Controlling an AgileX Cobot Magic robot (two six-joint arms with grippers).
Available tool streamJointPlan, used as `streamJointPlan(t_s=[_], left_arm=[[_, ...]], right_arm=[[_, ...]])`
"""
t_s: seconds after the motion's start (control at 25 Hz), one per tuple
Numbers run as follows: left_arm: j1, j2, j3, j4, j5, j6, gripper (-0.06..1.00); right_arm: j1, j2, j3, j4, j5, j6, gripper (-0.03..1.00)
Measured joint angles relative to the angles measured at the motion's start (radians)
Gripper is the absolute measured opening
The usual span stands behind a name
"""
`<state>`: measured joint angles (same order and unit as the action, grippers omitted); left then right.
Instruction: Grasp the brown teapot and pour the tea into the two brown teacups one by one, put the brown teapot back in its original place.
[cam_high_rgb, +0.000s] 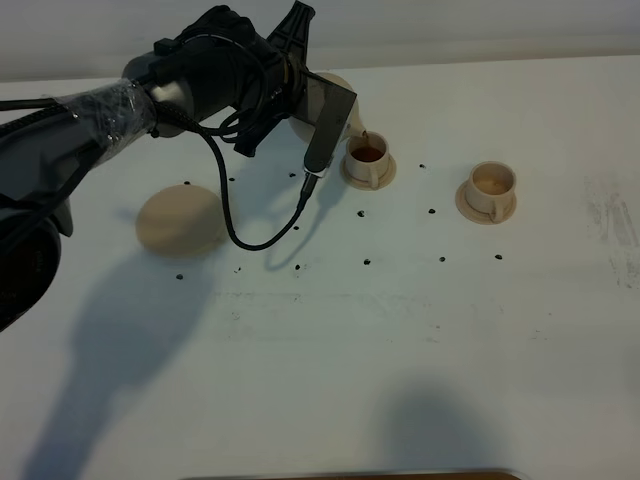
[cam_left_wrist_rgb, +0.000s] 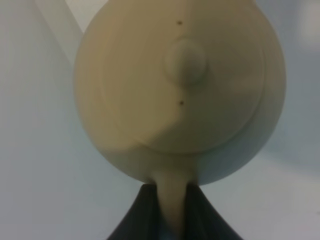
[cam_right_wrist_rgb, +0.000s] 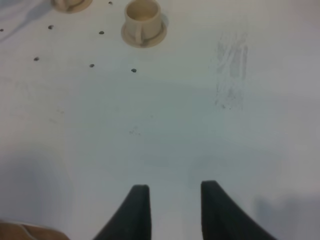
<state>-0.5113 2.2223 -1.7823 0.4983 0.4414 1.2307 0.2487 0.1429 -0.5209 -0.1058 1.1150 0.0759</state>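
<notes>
The brown teapot (cam_high_rgb: 338, 92) hangs tilted above the table, mostly hidden behind my left arm. Its spout sends a thin stream of tea into the left brown teacup (cam_high_rgb: 368, 153), which holds brown liquid. In the left wrist view the teapot (cam_left_wrist_rgb: 180, 90) fills the frame, its handle pinched between my left gripper (cam_left_wrist_rgb: 172, 195). The right brown teacup (cam_high_rgb: 492, 183) (cam_right_wrist_rgb: 143, 17) stands on its saucer with no brown liquid showing in it. The original place, a flat beige disc (cam_high_rgb: 180, 220), lies bare to the left. My right gripper (cam_right_wrist_rgb: 174, 192) hovers over bare table with its fingers apart, holding nothing.
Small black dots (cam_high_rgb: 367, 262) are scattered over the white table (cam_high_rgb: 400, 350). A black cable (cam_high_rgb: 240, 235) loops down from the left arm near the disc. A brown edge (cam_high_rgb: 350, 475) shows at the table's front. Faint grey scuffs (cam_right_wrist_rgb: 231, 70) mark the right side.
</notes>
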Motion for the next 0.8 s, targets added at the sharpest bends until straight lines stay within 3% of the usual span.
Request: streamJointPlan(t_s=[0.8], left_arm=[[0.000, 0.000, 0.000, 0.043, -0.008, 0.006, 0.16]], right_arm=[[0.000, 0.000, 0.000, 0.000, 0.000, 0.000, 0.24]])
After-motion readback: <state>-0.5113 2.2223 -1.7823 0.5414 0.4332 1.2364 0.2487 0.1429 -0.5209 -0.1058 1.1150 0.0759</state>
